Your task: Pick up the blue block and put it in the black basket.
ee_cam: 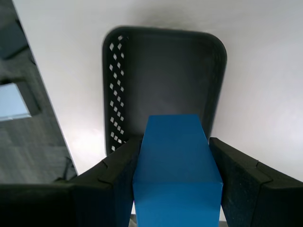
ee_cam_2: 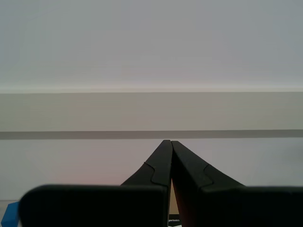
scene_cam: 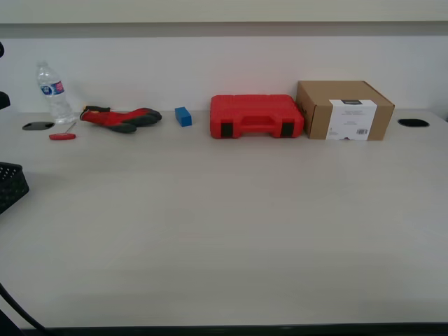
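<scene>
Blue solid rectangular block clamped in my first gripper above the black lattice-sided plastic basket; I'd centre, lower, then release. My second gripper is pinched together, empty.

Blue block — above black basket

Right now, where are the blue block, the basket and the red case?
blue block (ee_cam: 176, 161): first wrist view, its top face, between my first gripper's jaws.
basket (ee_cam: 165, 75): first wrist view, its bare floor.
red case (scene_cam: 256, 115): exterior view, middle of its lid.
</scene>
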`<state>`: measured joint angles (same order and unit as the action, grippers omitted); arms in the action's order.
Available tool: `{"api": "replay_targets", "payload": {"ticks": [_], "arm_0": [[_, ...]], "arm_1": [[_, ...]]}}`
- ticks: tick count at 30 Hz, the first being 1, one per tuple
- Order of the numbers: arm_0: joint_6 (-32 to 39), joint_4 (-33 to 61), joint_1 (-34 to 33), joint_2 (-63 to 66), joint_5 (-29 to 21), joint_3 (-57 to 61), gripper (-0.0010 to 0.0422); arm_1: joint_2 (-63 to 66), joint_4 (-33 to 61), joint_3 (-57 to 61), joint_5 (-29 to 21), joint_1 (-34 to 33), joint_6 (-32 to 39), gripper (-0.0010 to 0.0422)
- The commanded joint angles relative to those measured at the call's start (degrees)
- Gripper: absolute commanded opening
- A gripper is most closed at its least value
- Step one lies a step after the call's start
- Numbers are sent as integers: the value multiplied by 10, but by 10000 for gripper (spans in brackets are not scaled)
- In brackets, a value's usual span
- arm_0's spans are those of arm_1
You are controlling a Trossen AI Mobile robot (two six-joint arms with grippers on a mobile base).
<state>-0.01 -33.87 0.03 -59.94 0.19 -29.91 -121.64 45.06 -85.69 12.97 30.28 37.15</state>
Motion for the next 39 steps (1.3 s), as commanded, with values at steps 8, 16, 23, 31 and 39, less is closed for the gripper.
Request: {"api": "replay_targets", "payload": {"ticks": [8,16,23,31,39], "arm_0": [[0,-2,0,0,0,-1,0],[0,-2,0,0,-1,-1,0],[0,-2,0,0,0,-1,0],[0,-2,0,0,0,-1,0],[0,-2,0,0,0,-1,0]], "arm_1": [[0,-194,95,7,20,20,0],[0,-207,100,-17,38,25,7],[0,-207,101,-14,58,8,164],[0,-203,101,-14,60,-11,333],[0,-192,101,-15,60,-11,86]]}}
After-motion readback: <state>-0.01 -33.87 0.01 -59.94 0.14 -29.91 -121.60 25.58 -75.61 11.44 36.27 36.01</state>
